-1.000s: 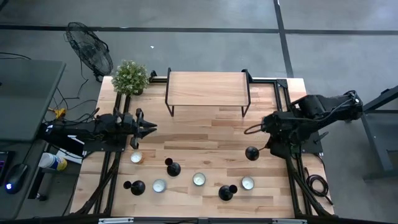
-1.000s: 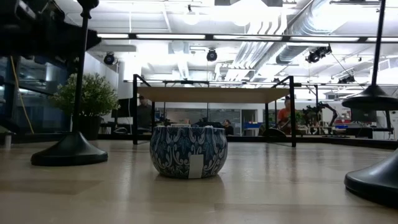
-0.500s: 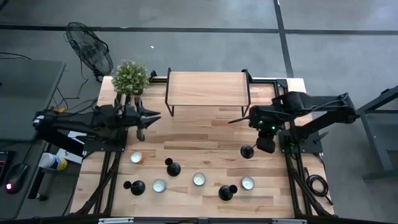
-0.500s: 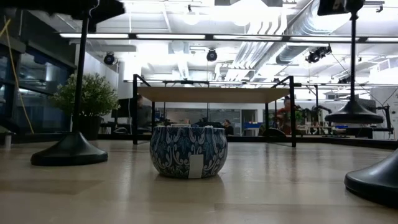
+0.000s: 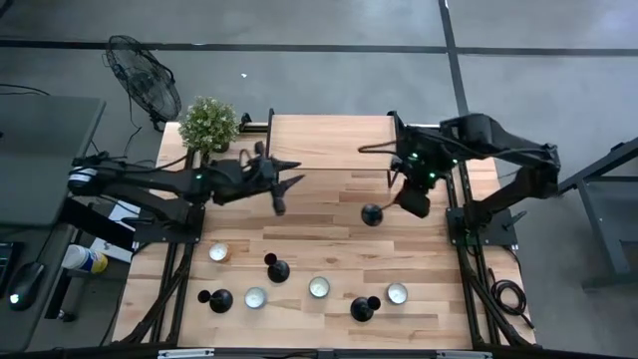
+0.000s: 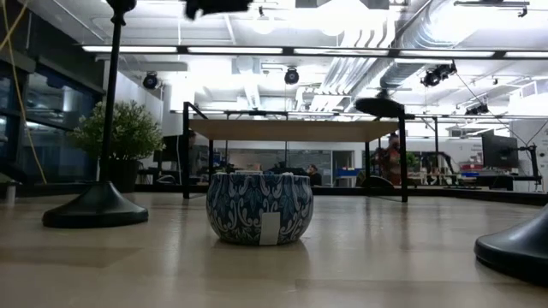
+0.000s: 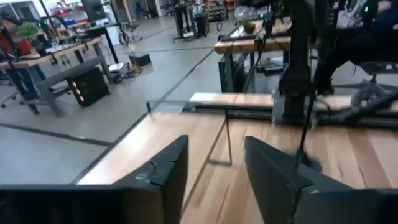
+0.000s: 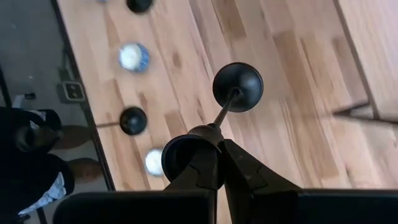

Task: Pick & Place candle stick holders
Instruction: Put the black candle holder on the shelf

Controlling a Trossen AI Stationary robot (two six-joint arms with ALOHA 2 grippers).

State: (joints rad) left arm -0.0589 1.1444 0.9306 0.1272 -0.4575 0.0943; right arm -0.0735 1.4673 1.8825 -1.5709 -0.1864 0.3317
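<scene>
Four slim black candlesticks show. My right gripper (image 5: 407,191) is shut on one (image 8: 230,102) and holds it in the air just near of the wooden shelf (image 5: 332,140); its round base (image 5: 372,212) also shows in the low view (image 6: 379,107). The other three stand on their bases near the front edge (image 5: 277,269) (image 5: 214,297) (image 5: 362,307). My left gripper (image 5: 289,182) is open and empty above the table's middle, left of the held candlestick; its fingers stand apart in the left wrist view (image 7: 216,142). My right gripper holds the candlestick by its cup top (image 8: 186,155), pinched between the two shut fingers. The fingers come from above, pointing down. The stem (image 8: 224,109) hangs below them, slanted, with the base (image 8: 237,87) lowest and clear of the table.
Several low tealight cups sit among the standing candlesticks (image 5: 218,252) (image 5: 255,296) (image 5: 318,287); one is blue-patterned (image 6: 259,208). A potted plant (image 5: 209,123) stands at the far left corner. The shelf's black legs (image 5: 271,170) stand at the far middle.
My right gripper has carried the candlestick up and toward the table's far edge and left, from the right side toward the shelf; the candlestick stays hanging clear. My left gripper has reached toward the table's right and far edge, to the shelf's near left leg.
</scene>
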